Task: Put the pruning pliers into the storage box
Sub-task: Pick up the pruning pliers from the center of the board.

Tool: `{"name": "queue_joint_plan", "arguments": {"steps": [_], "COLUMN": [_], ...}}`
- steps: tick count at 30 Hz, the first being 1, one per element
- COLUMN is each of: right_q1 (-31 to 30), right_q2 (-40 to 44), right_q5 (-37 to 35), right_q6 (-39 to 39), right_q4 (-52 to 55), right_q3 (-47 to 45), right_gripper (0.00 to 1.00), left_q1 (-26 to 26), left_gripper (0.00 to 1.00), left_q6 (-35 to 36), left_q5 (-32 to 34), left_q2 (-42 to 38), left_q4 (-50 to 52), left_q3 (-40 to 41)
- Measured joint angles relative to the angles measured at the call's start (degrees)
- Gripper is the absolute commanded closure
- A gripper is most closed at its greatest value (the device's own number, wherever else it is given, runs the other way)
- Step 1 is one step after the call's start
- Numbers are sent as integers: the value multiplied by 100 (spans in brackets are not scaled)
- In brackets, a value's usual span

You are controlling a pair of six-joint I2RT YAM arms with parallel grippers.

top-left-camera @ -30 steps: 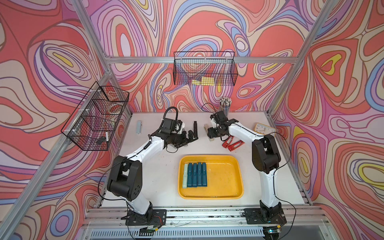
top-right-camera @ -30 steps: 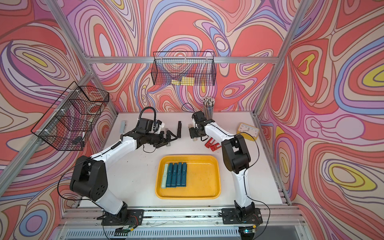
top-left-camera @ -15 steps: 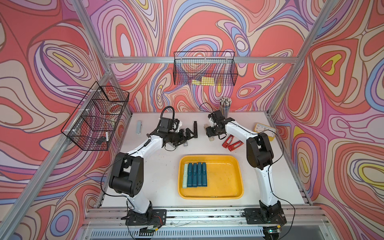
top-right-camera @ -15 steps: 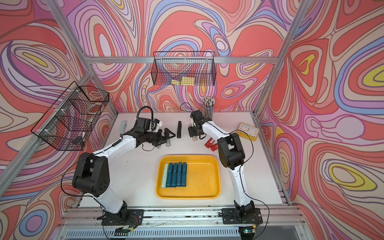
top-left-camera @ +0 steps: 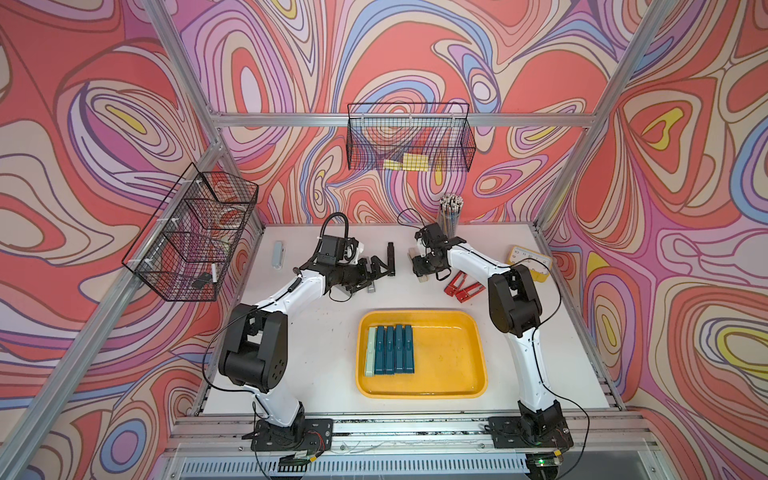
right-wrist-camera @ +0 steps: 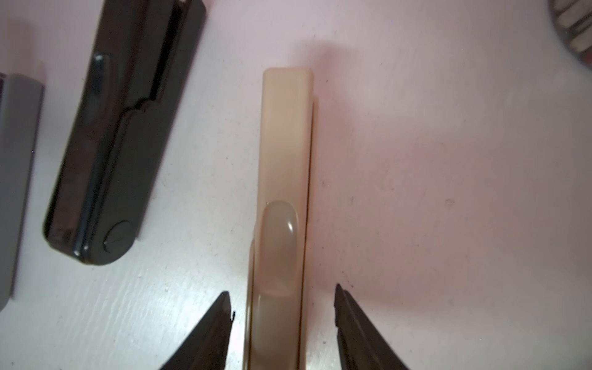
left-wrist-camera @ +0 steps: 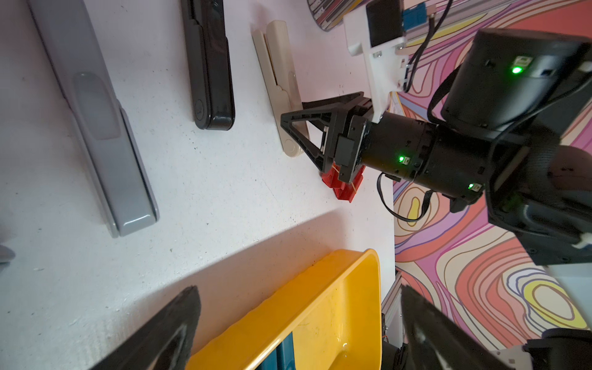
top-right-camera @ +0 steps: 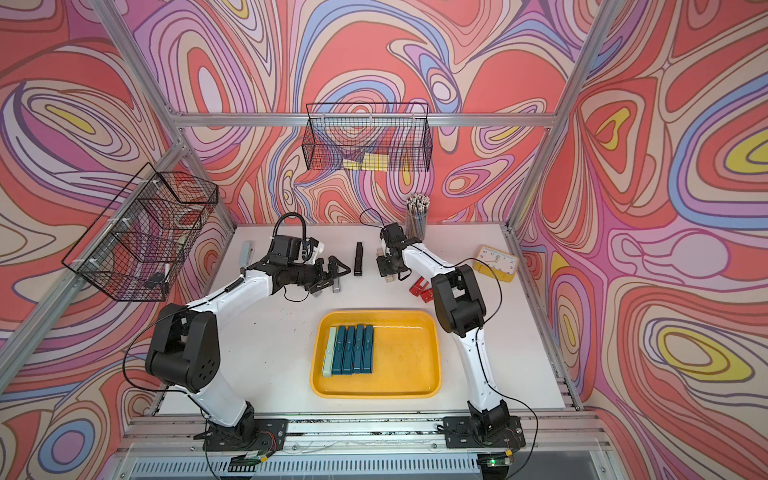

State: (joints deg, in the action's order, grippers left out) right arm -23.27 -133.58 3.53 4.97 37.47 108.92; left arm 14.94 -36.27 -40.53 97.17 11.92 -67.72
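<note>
The beige pruning pliers (right-wrist-camera: 283, 160), a slim, smooth plastic bar with a squared tip and an oval thumb dimple, lie flat on the speckled white table (right-wrist-camera: 448, 192). They are at the far side, beyond the glossy yellow, round-cornered storage box (top-left-camera: 478, 374). The right gripper (right-wrist-camera: 282, 301) straddles their near end, jaws apart with a gap on each side. Just left lie glossy black pruning pliers (right-wrist-camera: 121, 144). The left gripper (top-left-camera: 380, 268) has its jaws spread wide.

A robotics lab test cell: an aluminium frame (top-left-camera: 291, 120) hung with swirl-printed panels (top-left-camera: 415, 50) encloses a white bench (top-left-camera: 324, 332), with two robot arms (top-left-camera: 286, 296) bolted to a rail (top-left-camera: 415, 428) at its front edge.
</note>
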Motion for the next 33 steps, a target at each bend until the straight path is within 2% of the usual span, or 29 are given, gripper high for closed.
{"name": "queue_joint_plan", "arguments": {"steps": [6, 11, 24, 30, 33], "right_q1": [0, 0, 0, 0, 0], "right_q2": [-70, -118, -262, -289, -289], "right_q5": [20, 33, 33, 26, 17], "right_q6": [2, 7, 2, 22, 22], "right_q4": [70, 74, 188, 199, 201], "right_q3": [68, 166, 289, 291, 295], "right_gripper": [49, 56, 58, 71, 73], "left_q1": [-2, -4, -44, -48, -48], "left_gripper": [1, 1, 1, 1, 1], "left_q6": [0, -4, -42, -42, -44], "left_q5": [-17, -39, -63, -87, -101], "left_q2": [2, 11, 13, 13, 13], "left_q4": [-24, -72, -129, -136, -136], "left_q3": [0, 0, 74, 76, 76]}}
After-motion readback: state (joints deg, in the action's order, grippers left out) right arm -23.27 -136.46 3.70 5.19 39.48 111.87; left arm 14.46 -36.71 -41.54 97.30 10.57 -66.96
